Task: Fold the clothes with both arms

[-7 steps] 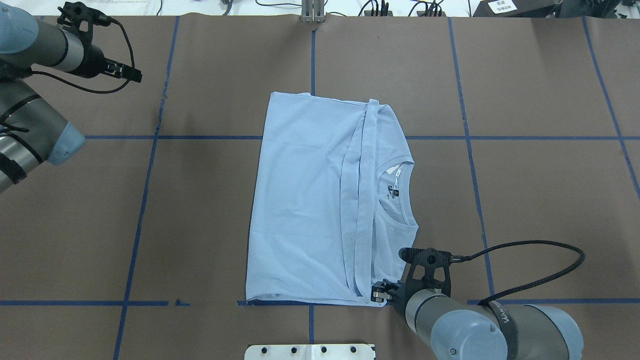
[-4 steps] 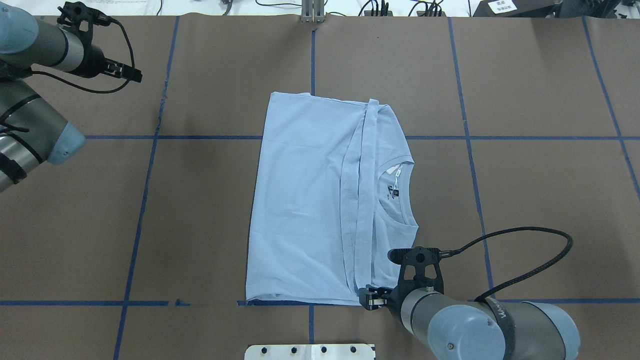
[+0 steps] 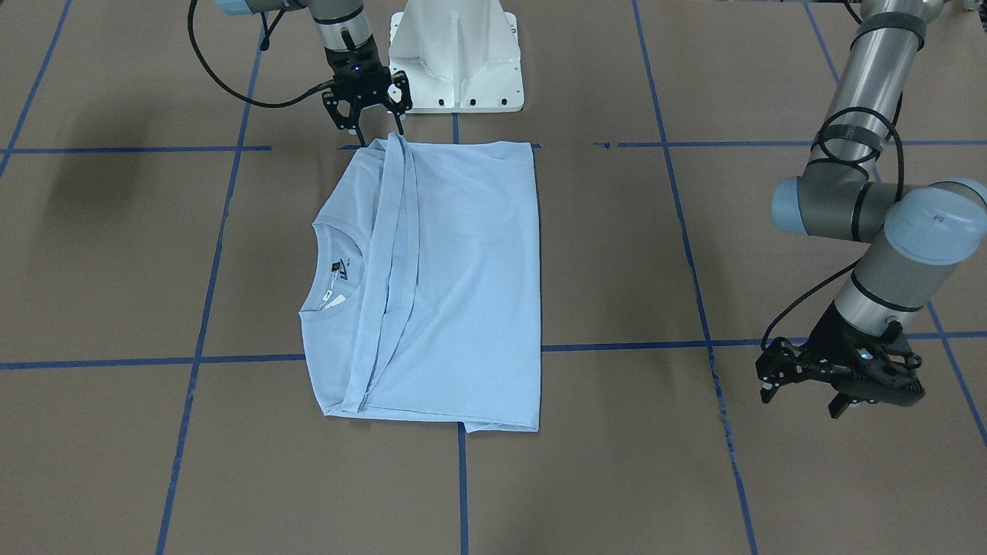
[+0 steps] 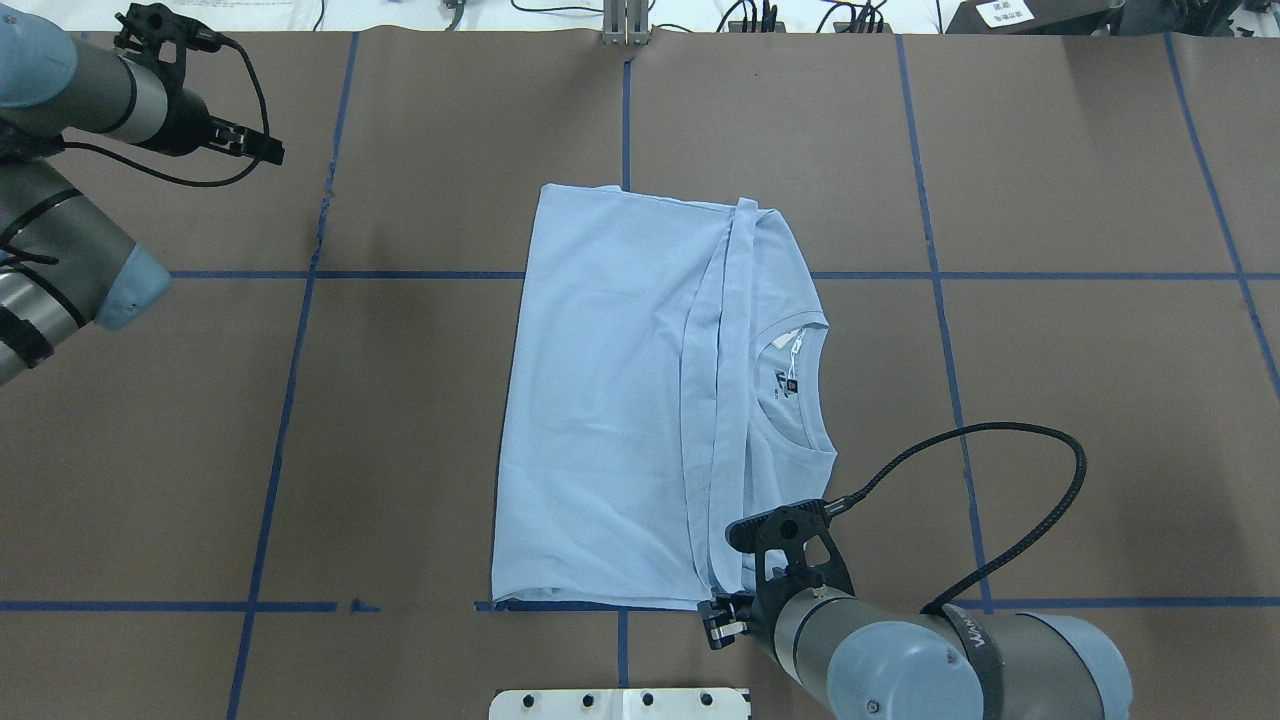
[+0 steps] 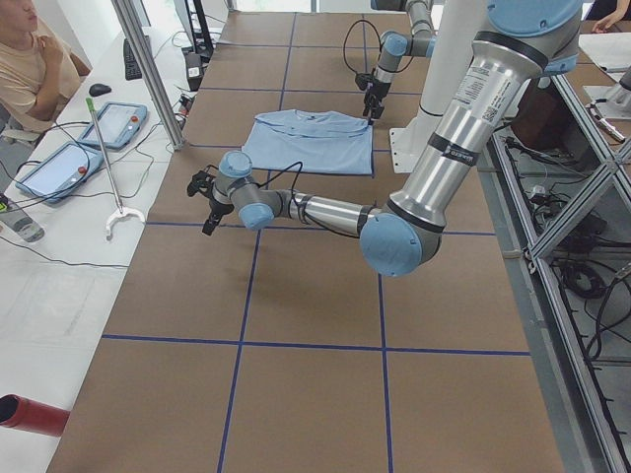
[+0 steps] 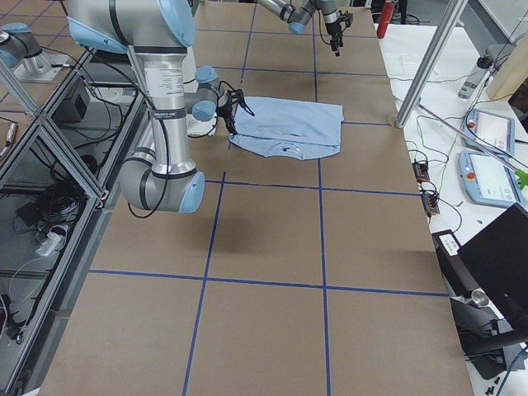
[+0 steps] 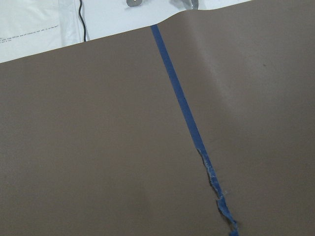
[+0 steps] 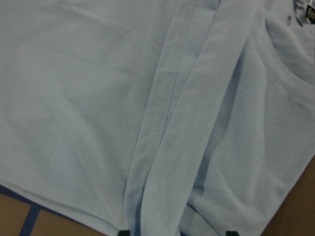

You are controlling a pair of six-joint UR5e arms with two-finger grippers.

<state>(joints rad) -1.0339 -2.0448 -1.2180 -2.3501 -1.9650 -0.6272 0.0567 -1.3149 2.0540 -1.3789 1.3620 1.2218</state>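
The light blue T-shirt (image 4: 620,400) lies folded flat in the middle of the brown table, and also shows in the front view (image 3: 463,285). Its collar and dark neck label (image 4: 785,383) face up, with doubled hems running alongside. The palm print is hidden. My right gripper (image 4: 718,622) is open at the shirt's near edge, by the hems' end (image 3: 372,132). In the right wrist view its fingertips (image 8: 125,232) straddle the hems. My left gripper (image 4: 262,150) is open and empty, far off to the left (image 3: 802,397).
The white pedestal base (image 3: 455,54) stands just in front of the shirt's near edge. Blue tape lines cross the table, with a torn stretch (image 7: 216,191) under the left wrist. A person (image 5: 30,59) and tablets (image 5: 113,118) sit beyond the far edge.
My right gripper has moved left along the shirt's near edge, from the collar-side corner to the end of the folded hems. The left arm and the shirt have not moved.
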